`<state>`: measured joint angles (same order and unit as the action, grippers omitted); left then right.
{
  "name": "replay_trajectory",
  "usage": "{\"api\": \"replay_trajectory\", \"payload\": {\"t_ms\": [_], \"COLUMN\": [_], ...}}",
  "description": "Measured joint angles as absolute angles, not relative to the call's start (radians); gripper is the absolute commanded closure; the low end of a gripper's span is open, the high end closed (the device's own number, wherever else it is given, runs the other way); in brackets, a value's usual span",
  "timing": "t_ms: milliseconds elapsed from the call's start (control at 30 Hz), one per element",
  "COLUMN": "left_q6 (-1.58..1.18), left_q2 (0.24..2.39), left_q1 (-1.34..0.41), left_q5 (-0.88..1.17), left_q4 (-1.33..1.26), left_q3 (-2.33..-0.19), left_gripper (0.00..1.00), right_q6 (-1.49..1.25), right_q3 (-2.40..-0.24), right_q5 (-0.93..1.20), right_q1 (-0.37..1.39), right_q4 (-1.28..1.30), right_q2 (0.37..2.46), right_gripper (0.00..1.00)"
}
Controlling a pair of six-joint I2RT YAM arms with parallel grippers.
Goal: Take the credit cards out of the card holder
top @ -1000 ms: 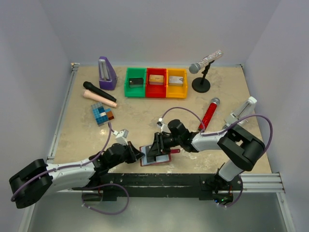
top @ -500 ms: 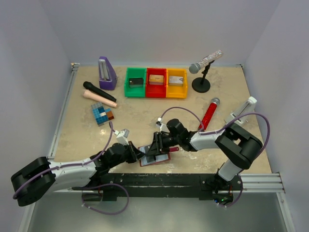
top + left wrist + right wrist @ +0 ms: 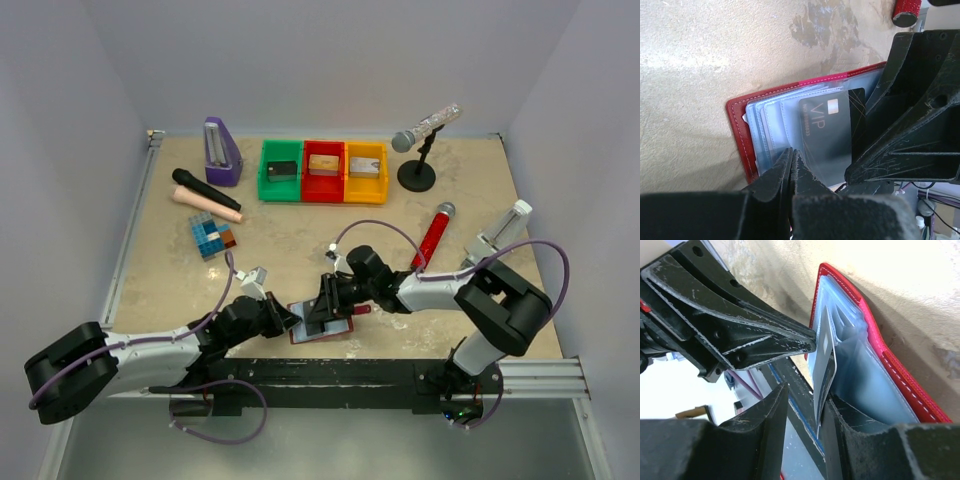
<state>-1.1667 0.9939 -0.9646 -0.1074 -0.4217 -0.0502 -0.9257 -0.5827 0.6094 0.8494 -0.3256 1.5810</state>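
holder open, black card between right fingers

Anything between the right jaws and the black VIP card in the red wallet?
Nothing visible. The thin black VIP card stands between the right gripper's open jaws, its other end inside the dark-red leather card holder's clear pocket. The left gripper presses on the holder's clear sleeves, beside it.

Fig.: robotics lab test cell. Evidence: desk w/ marbled top, boxed in by plain white walls on 3 sides; alu rail at near edge; left arm & right arm on black base bar; exposed purple cables; unrelated props, e.g. colour bins, metronome, mic on stand.
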Motion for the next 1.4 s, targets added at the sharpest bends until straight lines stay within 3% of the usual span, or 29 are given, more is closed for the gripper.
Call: {"api": "replay_trajectory", "payload": {"t_ms": [700, 1400], "left_q6": [-1.194, -1.195], "left_q2": [1.012, 0.987], "left_q1": [-0.965, -0.965], "left_q5": [-0.132, -0.147], "left_q4": [-0.421, -0.394], "left_q3": [-0.054, -0.054], "left_gripper": [1.00, 1.00], "right_q6": [-0.878, -0.871], "right_q3": [-0.574, -0.562], "right_q5": [0.567, 0.558], "right_q1": [0.836, 0.823], "right_q4": [-0.223, -0.202], "right_q2": [1.491, 1.484], "right_gripper": [0.71, 0.87]}}
